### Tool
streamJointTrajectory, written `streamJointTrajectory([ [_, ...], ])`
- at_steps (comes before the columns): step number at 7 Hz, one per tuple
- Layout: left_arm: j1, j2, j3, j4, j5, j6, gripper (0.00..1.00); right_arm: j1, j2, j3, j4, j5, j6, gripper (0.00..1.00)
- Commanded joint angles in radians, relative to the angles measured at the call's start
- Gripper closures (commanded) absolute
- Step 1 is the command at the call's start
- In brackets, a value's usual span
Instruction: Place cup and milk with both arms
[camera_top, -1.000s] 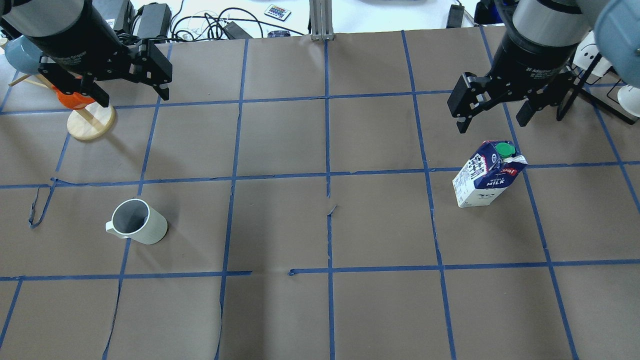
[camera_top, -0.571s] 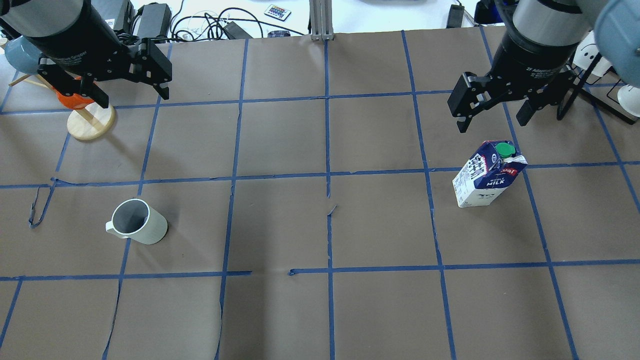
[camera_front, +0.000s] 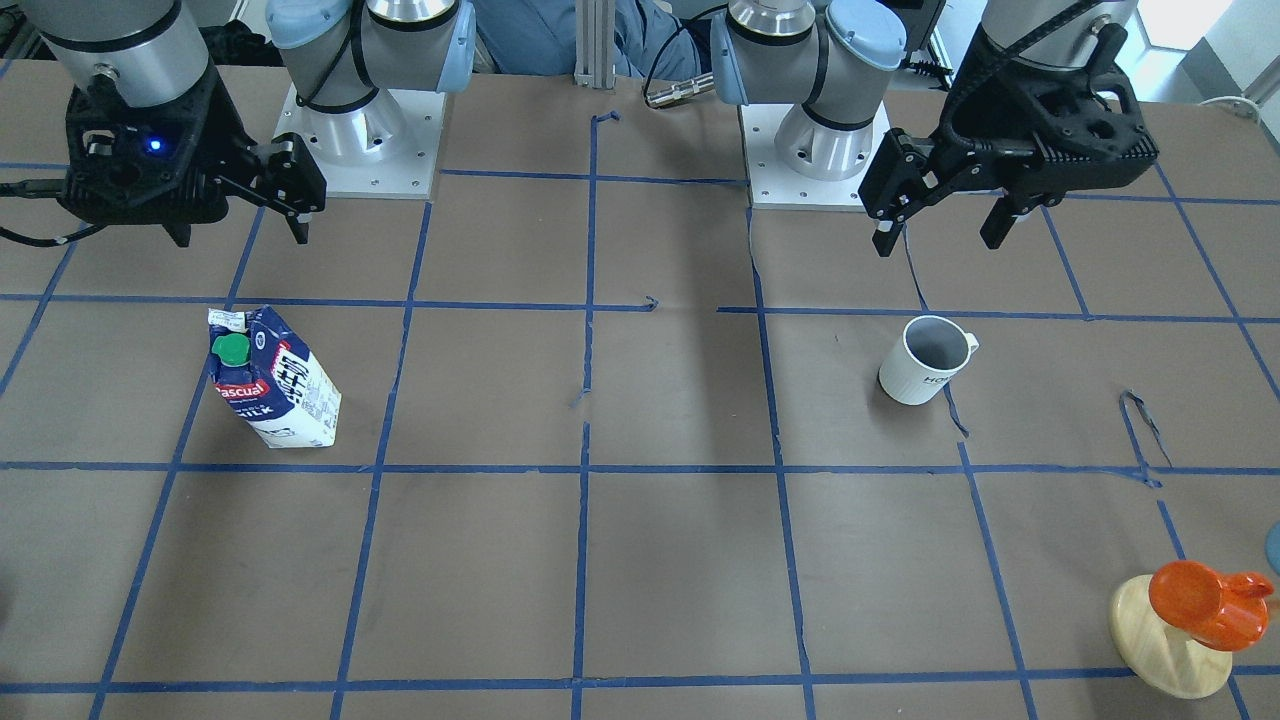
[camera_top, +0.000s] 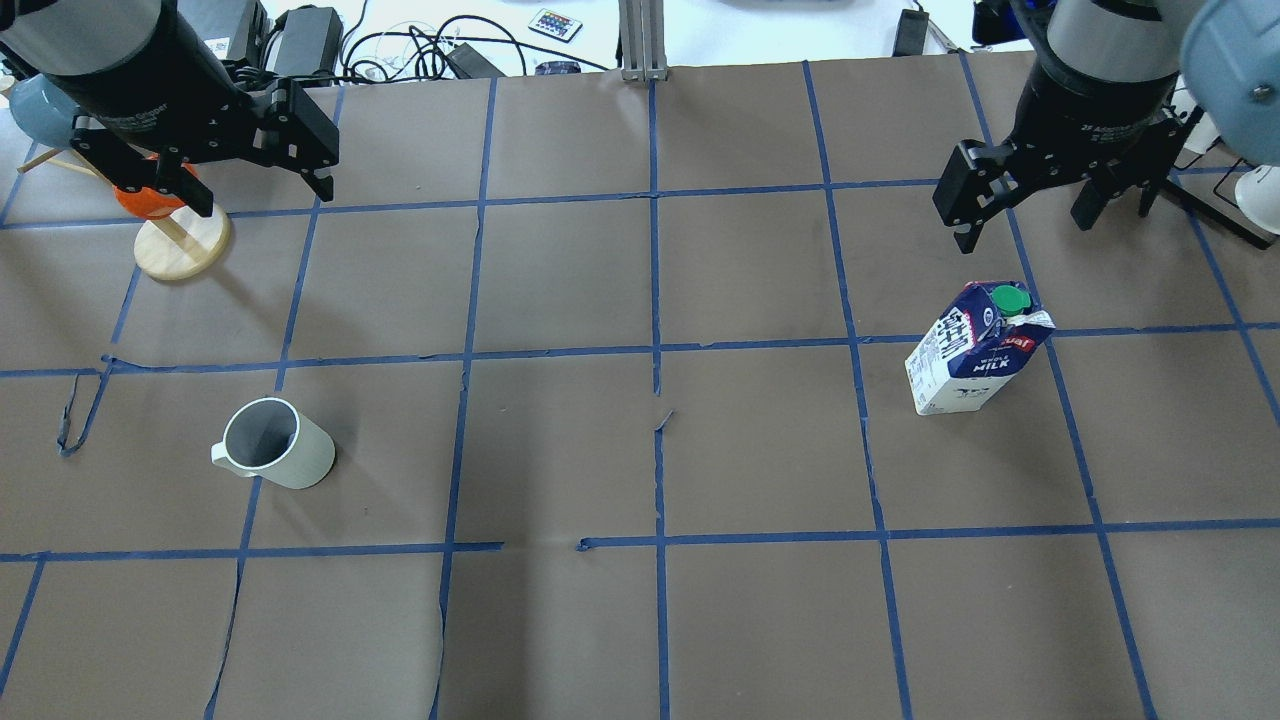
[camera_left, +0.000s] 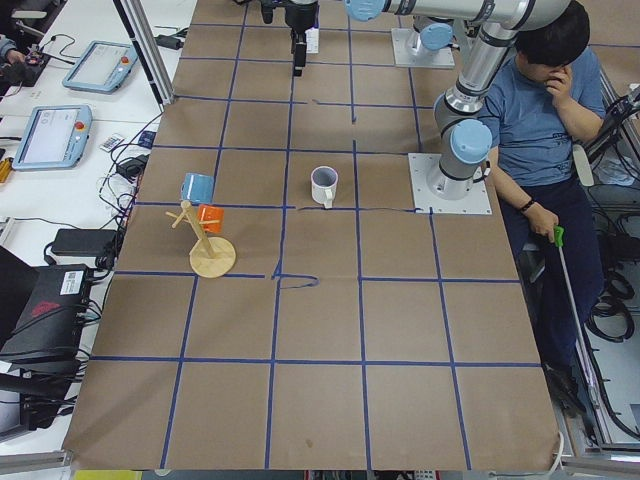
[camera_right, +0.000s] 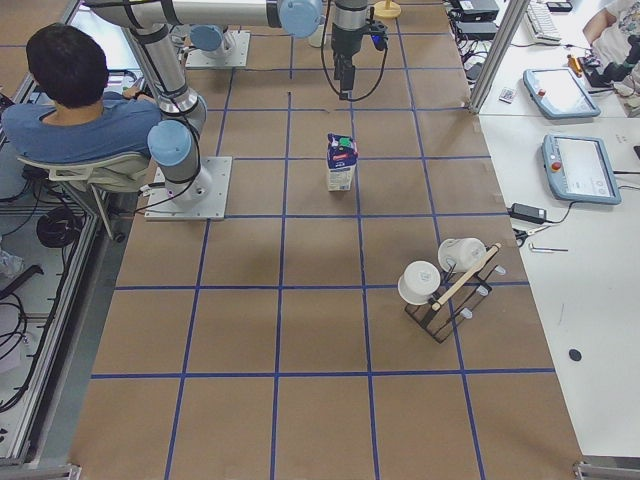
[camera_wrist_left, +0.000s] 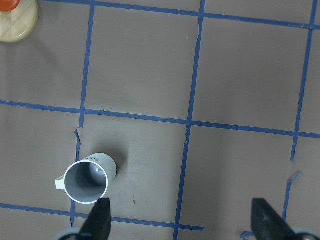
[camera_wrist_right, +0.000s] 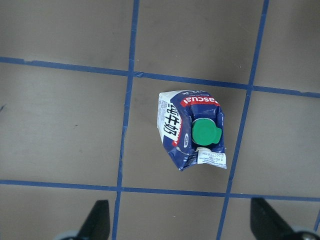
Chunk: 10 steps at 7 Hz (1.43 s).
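Observation:
The white cup (camera_top: 272, 457) stands upright on the brown table, also in the front view (camera_front: 925, 360) and the left wrist view (camera_wrist_left: 89, 177). The blue and white milk carton (camera_top: 975, 350) with a green cap stands upright on the other side, also in the front view (camera_front: 275, 380) and the right wrist view (camera_wrist_right: 192, 130). My left gripper (camera_top: 262, 195) (camera_front: 937, 240) is open and empty, high above the table and apart from the cup. My right gripper (camera_top: 1025, 230) (camera_front: 240, 238) is open and empty, high above the carton.
A wooden mug stand (camera_top: 180, 245) with an orange cup stands under my left arm, also in the front view (camera_front: 1170, 640). A rack with white mugs (camera_right: 445, 285) stands at the table's right end. Cables and devices (camera_top: 400, 45) lie beyond the far edge. A person (camera_left: 530, 120) sits behind the robot.
My right gripper has moved right and slightly away in the overhead view, still open. My left gripper has barely moved. The cup and the milk have not moved.

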Motion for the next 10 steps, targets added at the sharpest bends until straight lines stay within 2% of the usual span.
streamJointTrajectory([
  [1,0.003,0.004,-0.046,0.000,0.001,0.007,0.00,-0.067,0.043,0.006,-0.016,-0.010,-0.017,0.00],
  [2,0.007,0.002,-0.090,-0.001,0.005,0.005,0.00,-0.069,0.058,0.018,-0.043,0.004,-0.016,0.00],
  [4,0.122,-0.004,-0.217,0.028,0.005,0.005,0.00,-0.075,0.075,0.061,-0.062,0.007,-0.016,0.00],
  [5,0.154,-0.018,-0.275,0.045,0.009,0.005,0.00,-0.076,0.089,0.105,-0.111,0.007,-0.016,0.00],
  [6,0.165,-0.047,-0.358,0.131,0.012,0.007,0.00,-0.081,0.090,0.150,-0.161,0.006,-0.011,0.00],
  [8,0.173,-0.104,-0.513,0.368,0.094,0.068,0.00,-0.108,0.093,0.187,-0.166,0.019,-0.009,0.00],
  [9,0.187,-0.120,-0.540,0.381,0.093,0.149,0.00,-0.107,0.113,0.188,-0.166,0.034,-0.002,0.00],
  [10,0.214,-0.134,-0.546,0.385,0.088,0.163,0.21,-0.108,0.130,0.188,-0.201,0.035,-0.003,0.00],
])
